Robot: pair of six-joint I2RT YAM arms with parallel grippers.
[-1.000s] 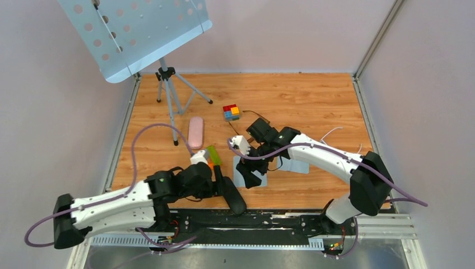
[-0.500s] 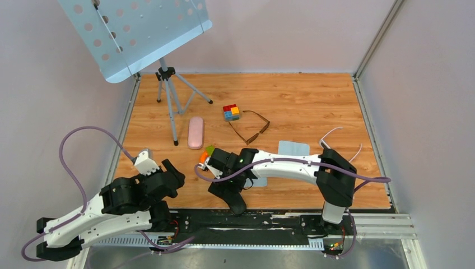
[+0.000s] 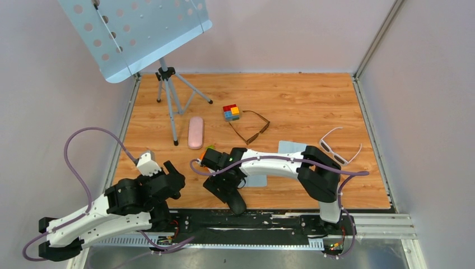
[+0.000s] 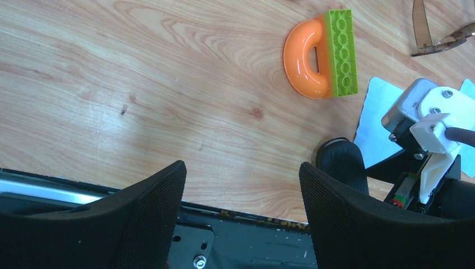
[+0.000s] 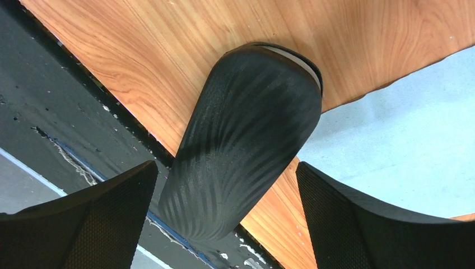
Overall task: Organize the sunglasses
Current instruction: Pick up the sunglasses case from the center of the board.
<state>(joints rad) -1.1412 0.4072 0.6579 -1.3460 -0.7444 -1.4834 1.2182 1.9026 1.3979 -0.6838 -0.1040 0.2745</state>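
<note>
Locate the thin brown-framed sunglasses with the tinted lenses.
The sunglasses lie mid-table in the top view, just right of the multicoloured toy cube and farther back than the pale blue cloth.

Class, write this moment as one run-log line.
right gripper: open over black case | left gripper: open, empty | sunglasses: on table, untouched

Quick head count from us

We count two pairs of glasses (brown sunglasses [image 3: 249, 128], white-framed pair [image 3: 339, 148]), two cases (pink case [image 3: 195, 132], black case [image 5: 241, 140]), two blue cloths [image 3: 294, 147], one block cube [image 3: 231, 112], one orange-green toy [image 4: 322, 56], one music stand [image 3: 134, 33].
</note>
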